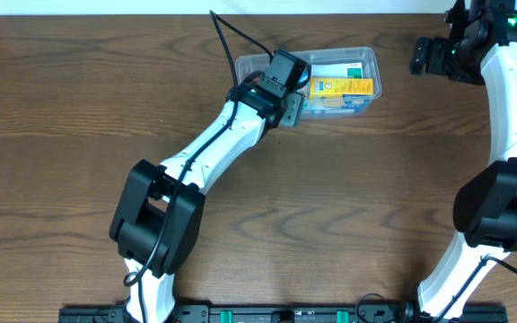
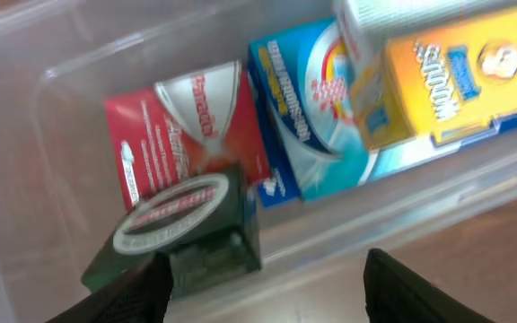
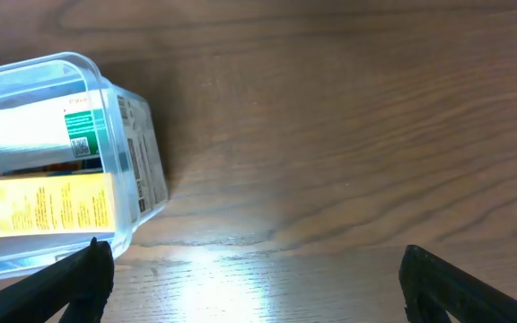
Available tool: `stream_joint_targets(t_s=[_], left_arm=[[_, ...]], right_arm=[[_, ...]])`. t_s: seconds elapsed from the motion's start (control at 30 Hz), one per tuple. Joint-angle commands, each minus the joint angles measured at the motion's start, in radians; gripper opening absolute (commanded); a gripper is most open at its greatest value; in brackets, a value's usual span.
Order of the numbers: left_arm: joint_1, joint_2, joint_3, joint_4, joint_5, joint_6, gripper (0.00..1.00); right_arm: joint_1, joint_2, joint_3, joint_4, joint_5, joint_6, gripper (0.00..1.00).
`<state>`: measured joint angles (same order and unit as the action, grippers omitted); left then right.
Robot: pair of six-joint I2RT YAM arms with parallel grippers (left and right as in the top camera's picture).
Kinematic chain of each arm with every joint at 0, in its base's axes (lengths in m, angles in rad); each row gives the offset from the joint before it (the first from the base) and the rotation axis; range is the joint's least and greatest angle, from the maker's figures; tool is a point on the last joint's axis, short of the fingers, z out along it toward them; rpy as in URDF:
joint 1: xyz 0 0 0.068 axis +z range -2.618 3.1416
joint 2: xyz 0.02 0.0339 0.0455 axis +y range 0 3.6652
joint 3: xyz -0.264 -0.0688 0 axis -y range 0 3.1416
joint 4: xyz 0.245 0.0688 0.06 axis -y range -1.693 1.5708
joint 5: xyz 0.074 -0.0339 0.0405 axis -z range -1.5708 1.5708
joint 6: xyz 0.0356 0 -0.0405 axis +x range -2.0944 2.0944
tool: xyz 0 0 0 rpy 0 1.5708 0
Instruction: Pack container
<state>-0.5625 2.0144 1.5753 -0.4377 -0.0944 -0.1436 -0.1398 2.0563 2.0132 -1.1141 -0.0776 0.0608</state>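
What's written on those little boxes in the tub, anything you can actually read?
"Panadol", as best I can tell: blurred red letters on the red box in the container.
On the blue box: white lettering, too blurred to read.
On the yellow box: dark lettering, too blurred.
On the dark green box: an oval label, unreadable.
On the white-and-green box: a barcode, digits too small.

Clear glossy plastic container (image 2: pixel 25 161) on slightly shiny wood-grain table (image 3: pixel 348 135).
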Motion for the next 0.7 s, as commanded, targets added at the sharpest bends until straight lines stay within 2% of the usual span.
stream_joint_targets(t_s=[0.0,0.4,0.67], left_arm=[[0.015,0.019,-0.014,0.026,-0.039,0.021,0.69],[0.034,0.042,-0.014,0.064,-0.038,0.047,0.69],[0.033,0.076,-0.014,-0.001,-0.037,0.047,0.69]], right_arm=[[0.003,-0.001,0.014,-0.001,-0.001,0.013,0.99],[0.003,-0.001,0.014,-0.001,-0.001,0.013,0.99],[0.003,-0.001,0.014,-0.001,-0.001,0.013,0.99]])
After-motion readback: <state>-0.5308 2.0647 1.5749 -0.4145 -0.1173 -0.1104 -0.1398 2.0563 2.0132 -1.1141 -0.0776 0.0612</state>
